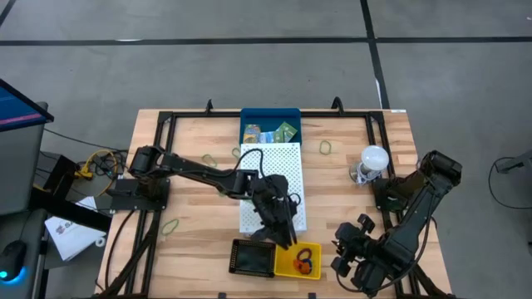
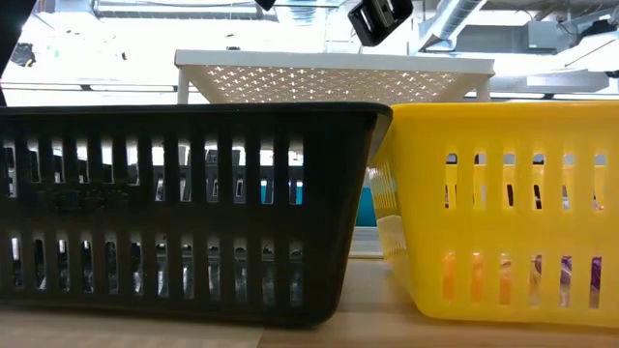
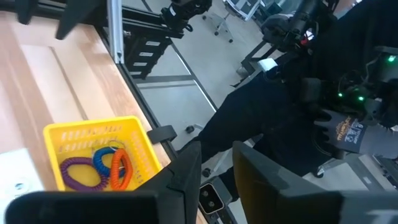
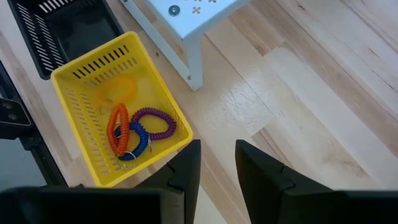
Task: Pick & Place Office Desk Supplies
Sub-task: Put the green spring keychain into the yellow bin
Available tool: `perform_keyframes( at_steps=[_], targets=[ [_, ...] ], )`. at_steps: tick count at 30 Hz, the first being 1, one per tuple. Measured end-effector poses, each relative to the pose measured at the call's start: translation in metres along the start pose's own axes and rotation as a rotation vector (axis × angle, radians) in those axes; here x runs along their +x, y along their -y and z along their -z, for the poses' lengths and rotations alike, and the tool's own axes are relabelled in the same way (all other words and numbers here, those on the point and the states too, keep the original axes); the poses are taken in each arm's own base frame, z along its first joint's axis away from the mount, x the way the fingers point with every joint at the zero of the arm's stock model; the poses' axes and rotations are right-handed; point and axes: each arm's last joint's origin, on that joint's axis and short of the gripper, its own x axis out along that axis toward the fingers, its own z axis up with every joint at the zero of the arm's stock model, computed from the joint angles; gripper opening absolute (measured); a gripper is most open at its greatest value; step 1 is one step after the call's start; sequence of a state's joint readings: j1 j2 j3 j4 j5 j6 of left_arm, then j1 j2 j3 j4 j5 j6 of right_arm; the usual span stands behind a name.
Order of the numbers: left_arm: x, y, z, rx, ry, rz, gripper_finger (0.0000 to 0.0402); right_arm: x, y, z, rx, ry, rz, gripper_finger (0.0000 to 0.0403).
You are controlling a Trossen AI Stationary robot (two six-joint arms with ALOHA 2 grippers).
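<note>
A yellow basket (image 1: pixel 301 261) stands at the near edge and holds orange (image 4: pixel 118 130), blue (image 4: pixel 138 142) and purple (image 4: pixel 155 123) coiled loops, with a pale yellow one (image 4: pixel 118 87) behind them. My left gripper (image 3: pixel 217 171) is part open, pointing mostly sideways well above the basket's far side, nothing between its fingers. My right gripper (image 4: pixel 217 163) is open and empty too, raised to the right of the basket, pointing down at it. Thin green loops lie on the table (image 1: pixel 212 158) (image 1: pixel 326 148) (image 1: pixel 170 224). Printed packets (image 1: pixel 278 131) lie in a blue bin (image 1: pixel 270 115).
A black basket (image 1: pixel 252 257) stands against the yellow one's left side. A white perforated board (image 1: pixel 273 178) on legs spans the middle, under my left arm. A white bulb-like object (image 1: pixel 374 158) sits at the right. A black frame (image 1: pixel 166 124) rims the table.
</note>
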State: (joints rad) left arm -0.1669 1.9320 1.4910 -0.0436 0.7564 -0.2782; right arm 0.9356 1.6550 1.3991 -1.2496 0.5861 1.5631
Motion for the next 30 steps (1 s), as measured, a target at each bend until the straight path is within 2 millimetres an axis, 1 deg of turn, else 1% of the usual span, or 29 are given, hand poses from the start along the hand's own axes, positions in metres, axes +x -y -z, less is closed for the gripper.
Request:
perform_keyframes(
  at_steps=[6, 8, 10, 13, 16, 19, 20, 22, 25, 26, 28, 30],
  targets=[
    [-0.008, -0.008, -0.003, -0.008, 0.017, -0.033, 0.0088, 0.001, 0.001, -0.001, -0.003, 0.006, 0.014, 0.0098],
    [-0.017, -0.010, -0.006, -0.015, 0.028, -0.080, 0.0088, 0.002, 0.002, -0.003, 0.001, 0.014, 0.018, 0.0098],
    [-0.035, -0.012, -0.013, 0.001, 0.055, -0.161, 0.0088, 0.003, 0.002, -0.004, 0.005, 0.017, 0.022, 0.0098],
    [-0.078, -0.013, -0.025, 0.045, 0.092, -0.340, 0.0088, 0.004, 0.002, -0.007, 0.008, 0.022, 0.031, 0.0098],
    [-0.137, -0.005, -0.035, 0.067, 0.129, -0.560, 0.0088, 0.004, 0.003, -0.007, 0.006, 0.026, 0.040, 0.0098],
    [-0.200, 0.013, -0.034, 0.043, 0.133, -0.750, 0.0088, 0.005, 0.004, -0.009, 0.005, 0.032, 0.050, 0.0098],
    [-0.217, 0.021, -0.031, 0.025, 0.116, -0.799, 0.0088, 0.006, 0.004, -0.010, 0.010, 0.039, 0.054, 0.0098],
    [-0.247, 0.038, -0.021, -0.023, 0.086, -0.877, 0.0088, 0.006, 0.005, -0.010, 0.015, 0.049, 0.063, 0.0098],
    [-0.274, 0.066, -0.002, -0.120, 0.011, -0.953, 0.0088, 0.007, 0.006, -0.013, 0.038, 0.055, 0.071, 0.0098],
    [-0.280, 0.074, 0.006, -0.150, -0.017, -0.973, 0.0088, 0.008, 0.006, -0.014, 0.042, 0.058, 0.072, 0.0098],
    [-0.285, 0.089, 0.023, -0.188, -0.048, -0.987, 0.0088, 0.008, 0.006, -0.014, 0.045, 0.069, 0.068, 0.0098],
    [-0.283, 0.099, 0.044, -0.238, -0.065, -0.981, 0.0088, 0.008, 0.006, -0.014, 0.052, 0.072, 0.067, 0.0098]
  ],
)
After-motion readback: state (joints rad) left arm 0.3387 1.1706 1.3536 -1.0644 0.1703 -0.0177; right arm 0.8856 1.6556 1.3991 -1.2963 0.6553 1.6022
